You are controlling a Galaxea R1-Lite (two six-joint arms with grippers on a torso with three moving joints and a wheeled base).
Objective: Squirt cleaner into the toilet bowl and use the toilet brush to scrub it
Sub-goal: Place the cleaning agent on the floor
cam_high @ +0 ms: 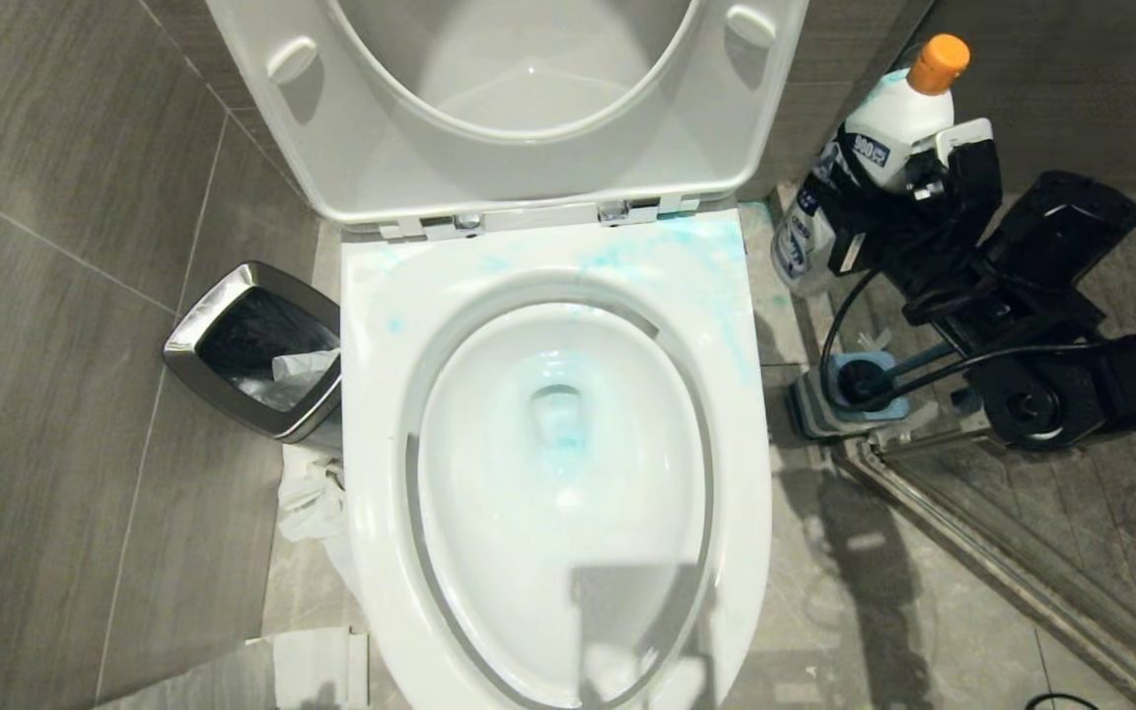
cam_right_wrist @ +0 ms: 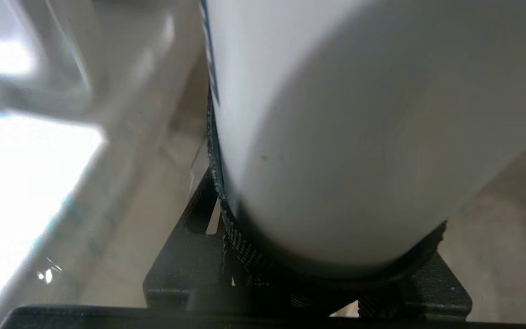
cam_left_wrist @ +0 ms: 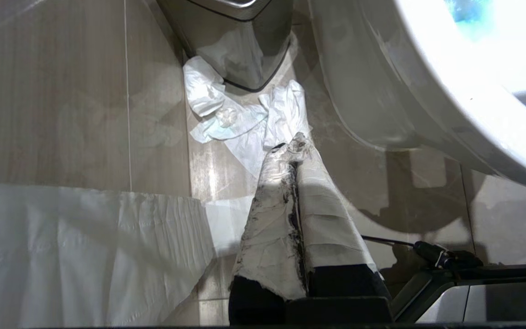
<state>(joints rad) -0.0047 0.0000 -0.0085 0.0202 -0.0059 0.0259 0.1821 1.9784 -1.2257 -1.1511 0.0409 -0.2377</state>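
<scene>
Black right gripper (cam_high: 908, 212) jaws clasp the cleaner (cam_high: 859, 168), seemingly upright, beside the toilet bowl (cam_high: 726, 325); left jaws clenched

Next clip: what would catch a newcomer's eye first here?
The large glossy white toilet bowl fills the centre, seat up, blue smears across its back rim and blue in the basin. To its right, the right gripper is shut on the white orange-capped cleaner bottle above the floor. A chrome-rimmed waste bin stands left.
</scene>
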